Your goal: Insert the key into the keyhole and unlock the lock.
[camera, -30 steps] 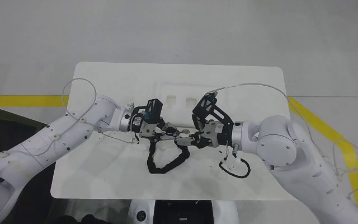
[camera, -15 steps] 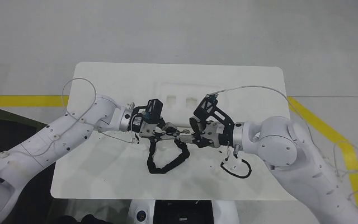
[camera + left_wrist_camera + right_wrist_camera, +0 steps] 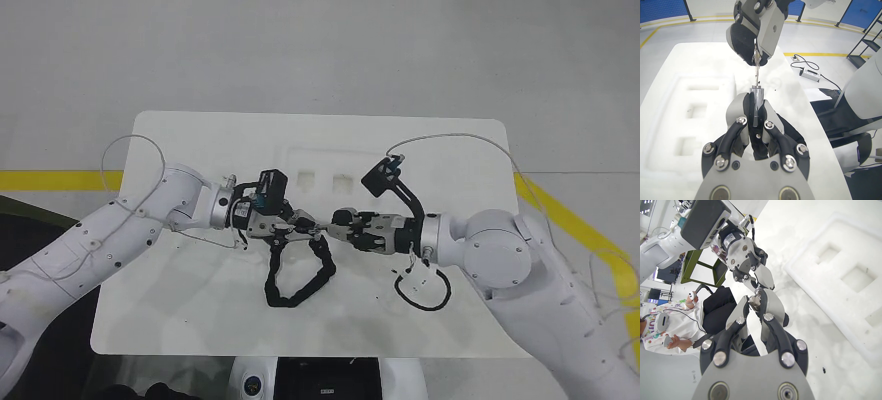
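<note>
Left claw (image 3: 755, 101) clamps the lock (image 3: 757, 92), right claw (image 3: 756, 56) pinches the key (image 3: 757, 73). Left wrist view catches its tip at the keyhole (image 3: 757, 86); top view adds the lock's black chain (image 3: 293, 285).

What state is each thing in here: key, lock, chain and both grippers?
left gripper, shut on the lock.
right gripper, shut on the key.
key, in line with the lock, tip at the keyhole; depth unclear.
lock, gripped by its chrome barrel, keyhole facing the key.
chain, looped, both ends at the lock.
</note>
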Controlling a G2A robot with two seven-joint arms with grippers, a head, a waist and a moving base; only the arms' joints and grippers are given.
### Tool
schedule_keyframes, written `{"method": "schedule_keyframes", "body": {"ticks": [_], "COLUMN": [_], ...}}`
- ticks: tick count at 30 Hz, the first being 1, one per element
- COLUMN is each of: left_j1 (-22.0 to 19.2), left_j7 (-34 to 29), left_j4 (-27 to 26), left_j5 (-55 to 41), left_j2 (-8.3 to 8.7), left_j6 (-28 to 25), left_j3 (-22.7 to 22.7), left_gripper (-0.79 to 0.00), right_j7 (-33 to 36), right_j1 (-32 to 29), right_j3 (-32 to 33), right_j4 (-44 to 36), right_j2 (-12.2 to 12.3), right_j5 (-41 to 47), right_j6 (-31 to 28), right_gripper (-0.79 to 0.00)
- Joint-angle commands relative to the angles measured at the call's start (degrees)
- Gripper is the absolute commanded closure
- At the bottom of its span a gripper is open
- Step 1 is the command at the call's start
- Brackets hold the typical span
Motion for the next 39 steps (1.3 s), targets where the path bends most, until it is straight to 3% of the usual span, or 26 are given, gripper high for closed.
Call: {"method": "schedule_keyframes", "body": {"ticks": [1, 13, 14, 15, 16, 23, 28, 32, 39], "left_j1": [0.61, 3.58, 3.69, 3.87, 4.07, 5.61, 6.99, 7.9, 8.62], "left_j7": [-0.38, -6.48, -7.23, -7.68, -7.99, -8.1, -6.57, -5.51, -4.97], "left_j4": [-0.41, -1.74, -1.98, -2.16, -2.23, -2.29, -2.76, -3.06, -4.4], "left_j5": [0.51, 0.48, 0.7, 0.53, 0.31, -0.92, -1.24, -1.38, -2.06], "left_j2": [0.2, 0.71, 0.71, 0.7, 0.69, 0.93, 1.3, 1.57, 1.59], "left_j6": [-0.15, -1.15, -1.21, -1.21, -1.21, -1.21, -1.21, -1.21, -1.21], "left_j3": [-0.93, -5.13, -5.39, -5.66, -5.98, -8.7, -10.4, -11.57, -12.69], "left_gripper": [0.0, 0.0, 0.0, 0.0, 0.0, 0.0, 0.0, 0.0, 0.0], "right_j7": [-0.09, 0.27, 0.29, 0.22, 0.09, -3.03, -3.49, -6.21, -12.52], "right_j1": [-0.13, -0.27, -0.08, 0.11, 0.26, -1.81, -3.67, -3.51, -0.52], "right_j3": [0.2, -0.45, -0.65, -0.82, -0.95, 2.17, 3.51, 2.35, -4.63], "right_j4": [0.02, 0.83, 1.2, 1.46, 1.67, 2.52, 3.79, 5.71, 9.1], "right_j2": [0.0, -0.2, -0.26, -0.32, -0.37, 0.24, 0.91, 0.79, -0.87], "right_j5": [0.16, -0.48, -0.35, -0.34, -0.4, -4.01, -8.15, -11.47, -19.0], "right_j6": [0.46, 0.08, -0.15, -0.38, -0.71, -8.31, -21.49, -28.13, -30.94], "right_gripper": [0.0, 0.0, -0.234, -0.61, -0.785, -0.785, -0.785, -0.785, -0.76]}}
